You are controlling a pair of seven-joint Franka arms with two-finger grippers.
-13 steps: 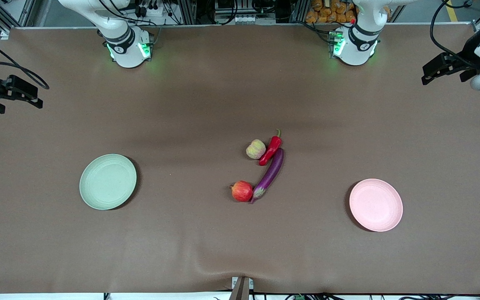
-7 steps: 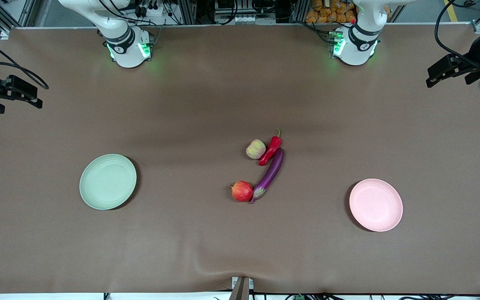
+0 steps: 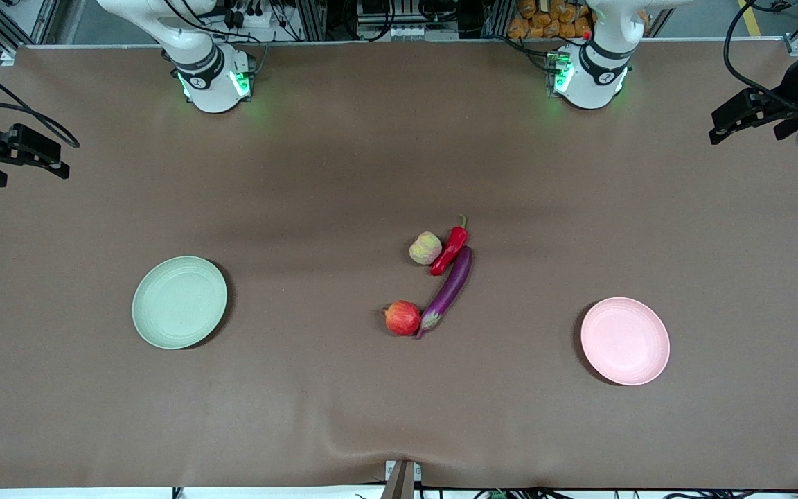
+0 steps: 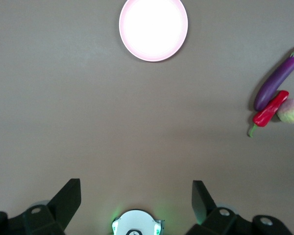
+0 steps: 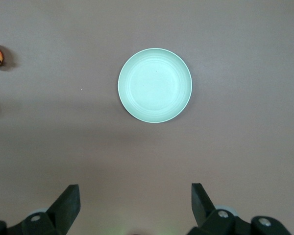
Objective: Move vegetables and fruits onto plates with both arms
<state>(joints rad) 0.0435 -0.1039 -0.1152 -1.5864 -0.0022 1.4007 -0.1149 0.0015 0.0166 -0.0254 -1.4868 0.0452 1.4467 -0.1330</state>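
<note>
Drawing slightly outward, the wide-open left hand [image 4: 136,196] hovers high above the table, well away from the round pale pink plate [image 4: 153,28]; right hand [image 5: 135,196] equally wide; nothing transferred yet.

A robotics lab: aluminium framing [image 3: 316,17] and cables [image 3: 399,31] edge a brown-covered table [image 3: 343,138].

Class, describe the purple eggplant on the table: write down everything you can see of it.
The eggplant is long, slim and glossy purple, paler at the stem end, which points toward the front camera. It lies flat and slanted on the brown table cover, midway between the two plates. Its upper end lies against the red chili pepper; its stem end lies close beside the round red fruit. No end effector is near it.
</note>
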